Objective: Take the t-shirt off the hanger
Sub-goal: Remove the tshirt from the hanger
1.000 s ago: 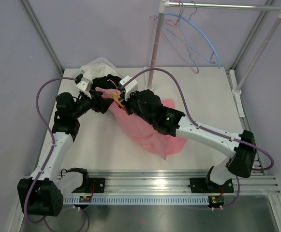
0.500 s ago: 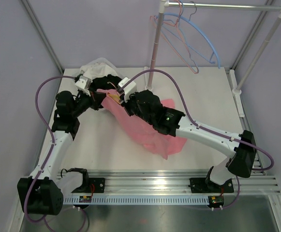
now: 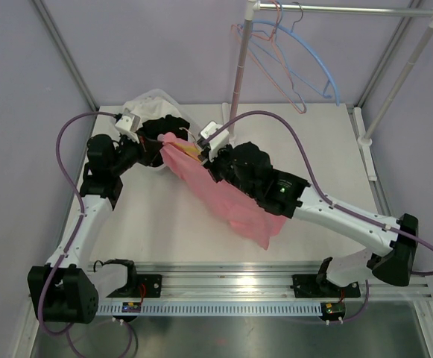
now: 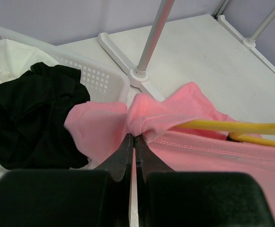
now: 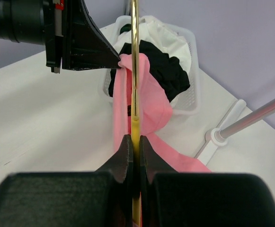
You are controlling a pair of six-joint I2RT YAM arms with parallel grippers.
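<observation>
A pink t-shirt is stretched between my two grippers over the white table. The yellow hanger is still inside it, and one yellow arm pokes out of the cloth. My left gripper is shut on a bunched fold of the shirt's pink fabric at its upper left end, seen from above over the front part of the basket. My right gripper is shut on the yellow hanger's wire, with the shirt hanging around and below it.
A white laundry basket with black and white clothes stands at the back left, just behind the grippers. A clothes rack's pole and foot stand behind them. Blue and pink empty hangers hang from its rail.
My left gripper has closed on the shirt's fabric. The right arm has shifted to the right with the hanger, and the shirt is now pulled out longer between the two grippers.
</observation>
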